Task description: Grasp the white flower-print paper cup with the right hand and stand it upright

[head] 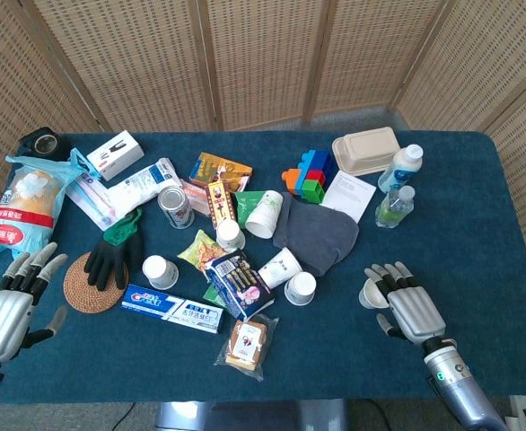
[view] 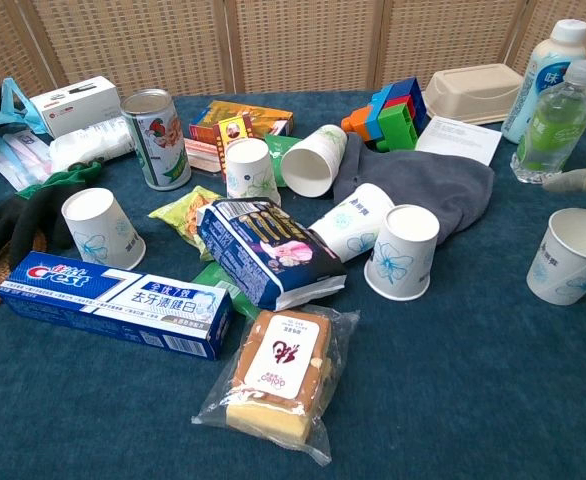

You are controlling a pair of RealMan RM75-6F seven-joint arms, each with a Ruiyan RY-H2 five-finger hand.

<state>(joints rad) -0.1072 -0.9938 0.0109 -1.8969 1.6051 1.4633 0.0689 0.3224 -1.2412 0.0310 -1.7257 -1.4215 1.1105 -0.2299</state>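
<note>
Several white flower-print paper cups are on the blue table. One cup (head: 372,292) (view: 571,255) stands mouth-up at the right. Another cup (head: 279,267) (view: 351,222) lies on its side against the grey cloth (head: 318,235), and a third (head: 265,214) (view: 313,159) lies tipped by the green packet. Three more stand mouth-down, such as one (head: 301,287) (view: 403,252) near the middle. My right hand (head: 405,303) is open just right of the mouth-up cup, fingers spread above its rim; the chest view shows only a fingertip (view: 581,181). My left hand (head: 10,301) hovers open at the front left.
A toothpaste box (head: 171,309), snack packets (head: 237,283), a wrapped cake (head: 247,346), a can (head: 176,207), black gloves (head: 115,250) and a woven coaster (head: 91,283) crowd the middle and left. Two bottles (head: 395,189), a takeaway box (head: 365,150) and toy bricks (head: 309,174) stand behind.
</note>
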